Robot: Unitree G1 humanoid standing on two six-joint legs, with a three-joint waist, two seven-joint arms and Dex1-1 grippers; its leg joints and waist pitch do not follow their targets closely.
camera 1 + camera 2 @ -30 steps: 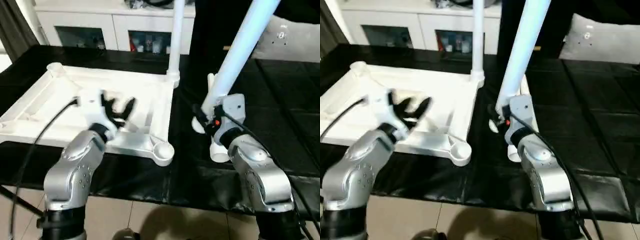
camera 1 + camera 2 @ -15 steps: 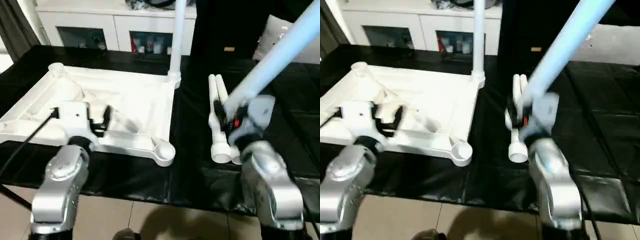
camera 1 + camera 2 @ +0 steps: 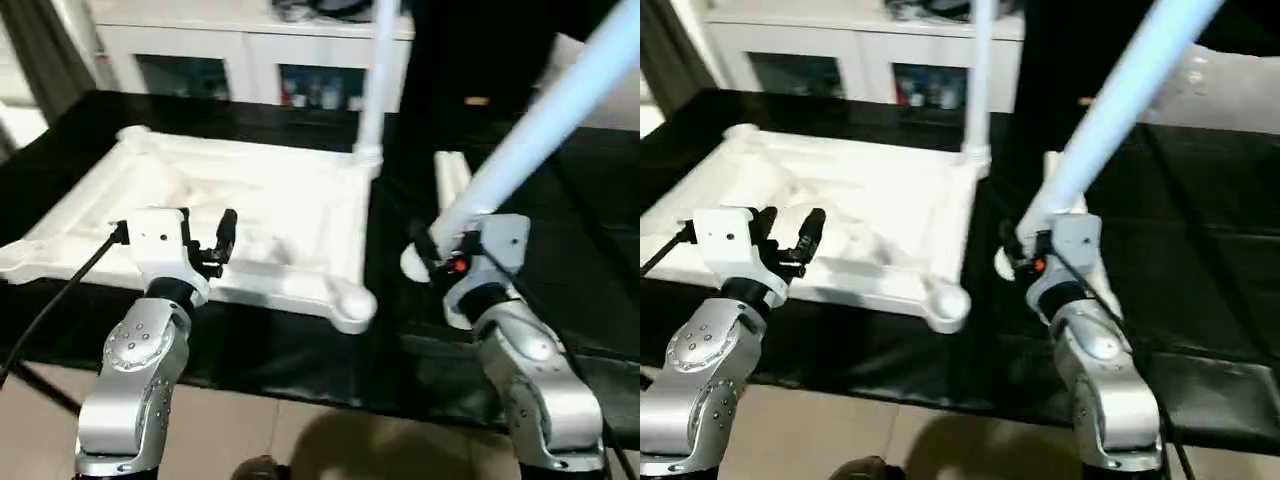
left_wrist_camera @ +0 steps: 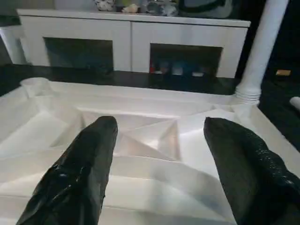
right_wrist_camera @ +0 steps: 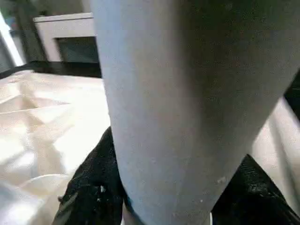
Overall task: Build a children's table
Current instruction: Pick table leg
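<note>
The white table top (image 3: 290,190) lies upside down on the black-covered surface, ribbed underside up. One white leg (image 3: 375,70) stands upright in its far right corner socket. The near right corner socket (image 3: 350,300) holds nothing. My left gripper (image 3: 790,225) hovers open over the top's near edge, and its black fingers (image 4: 89,164) have nothing between them. To the right of the top, my right gripper (image 3: 440,250) is shut on the thick end of a second leg (image 3: 530,120), which slants up and to the right. Two more legs lie flat behind it.
A white cabinet with glass doors (image 3: 240,60) stands behind the work surface. Black quilted cover (image 3: 1210,250) spreads to the right of the legs. Tiled floor (image 3: 300,440) shows below the near edge. A black cable (image 3: 60,290) trails from my left wrist.
My left gripper has drawn back from over the ribs to the top's near edge and levelled out. The leg in my right gripper leans further right. The camera has shifted slightly.
</note>
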